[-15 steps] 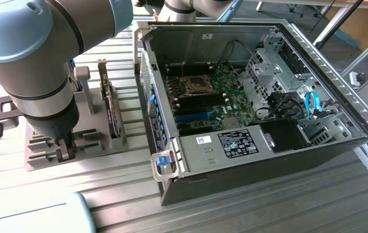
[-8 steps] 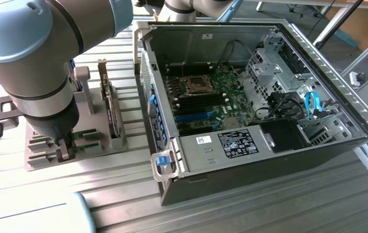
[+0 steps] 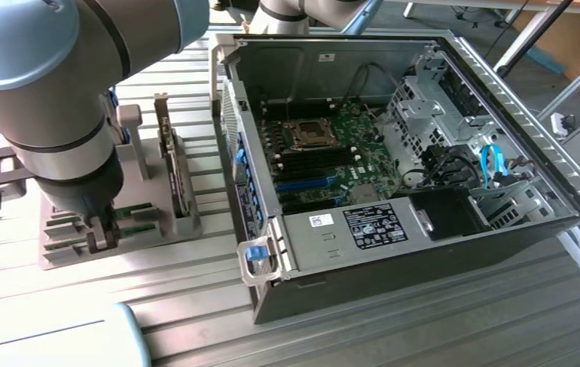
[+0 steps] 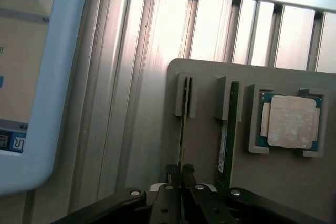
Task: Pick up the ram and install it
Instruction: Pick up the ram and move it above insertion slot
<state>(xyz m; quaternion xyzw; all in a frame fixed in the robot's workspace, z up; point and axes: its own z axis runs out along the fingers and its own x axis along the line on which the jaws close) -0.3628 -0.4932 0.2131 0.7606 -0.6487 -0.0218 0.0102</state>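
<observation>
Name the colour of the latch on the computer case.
Latch: blue, best in the exterior view.

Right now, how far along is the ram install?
Done: gripper is at the gray holder. In hand: it is shut on the ram stick, upright in its slot. Left: the lift and seating it on the motherboard in the open case.

Arm point(image 3: 60, 115) bent downward, fingers point(image 4: 171, 176) (close together) tight on the ram point(image 4: 182, 129).

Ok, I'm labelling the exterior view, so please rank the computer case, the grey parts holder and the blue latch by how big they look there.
1. computer case, largest
2. grey parts holder
3. blue latch, smallest
</observation>
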